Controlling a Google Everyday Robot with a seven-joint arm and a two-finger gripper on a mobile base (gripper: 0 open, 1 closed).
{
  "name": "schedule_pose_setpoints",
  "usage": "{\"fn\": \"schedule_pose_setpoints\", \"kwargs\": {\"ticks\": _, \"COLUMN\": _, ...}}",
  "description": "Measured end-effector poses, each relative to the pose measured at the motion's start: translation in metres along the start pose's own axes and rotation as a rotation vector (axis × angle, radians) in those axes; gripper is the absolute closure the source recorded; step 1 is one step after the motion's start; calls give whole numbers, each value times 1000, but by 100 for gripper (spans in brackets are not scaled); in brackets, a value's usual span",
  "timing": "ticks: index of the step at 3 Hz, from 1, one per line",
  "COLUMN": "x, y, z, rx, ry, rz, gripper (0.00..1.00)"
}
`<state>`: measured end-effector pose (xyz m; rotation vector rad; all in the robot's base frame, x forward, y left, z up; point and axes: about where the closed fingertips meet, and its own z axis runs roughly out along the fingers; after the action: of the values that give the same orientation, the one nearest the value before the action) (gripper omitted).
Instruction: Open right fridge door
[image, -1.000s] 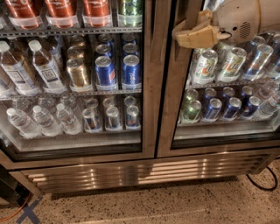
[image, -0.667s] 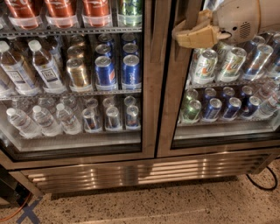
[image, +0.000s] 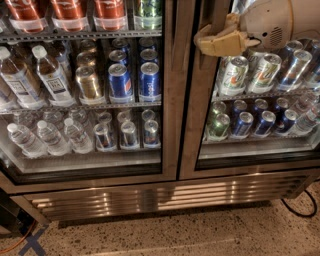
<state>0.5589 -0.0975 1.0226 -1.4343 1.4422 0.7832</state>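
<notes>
The right fridge door (image: 192, 125) has a wide steel frame and a glass pane showing green-and-white and blue cans (image: 250, 75). My gripper (image: 216, 41), tan with a white arm behind it, is at the top right. It rests against the upper part of this door's left frame edge, beside the black gasket strip between the two doors. The door stands in line with the left one; I cannot tell whether it is ajar.
The left fridge door (image: 169, 75) shows water bottles (image: 47, 137) and cans. A steel grille (image: 150, 197) runs along the base above a speckled floor. A black cable (image: 300, 207) lies at the lower right, and an orange cord (image: 20, 240) at the lower left.
</notes>
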Motion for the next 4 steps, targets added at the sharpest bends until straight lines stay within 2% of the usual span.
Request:
{"fn": "schedule_pose_setpoints", "kwargs": {"ticks": 1, "x": 1, "y": -1, "z": 2, "rx": -15, "ry": -14, "rz": 1, "gripper": 100}}
{"fn": "schedule_pose_setpoints", "kwargs": {"ticks": 3, "x": 1, "y": 0, "z": 2, "rx": -16, "ry": -11, "rz": 7, "gripper": 100}}
{"fn": "schedule_pose_setpoints", "kwargs": {"ticks": 4, "x": -6, "y": 1, "z": -1, "rx": -4, "ry": -27, "rz": 17, "gripper": 100}}
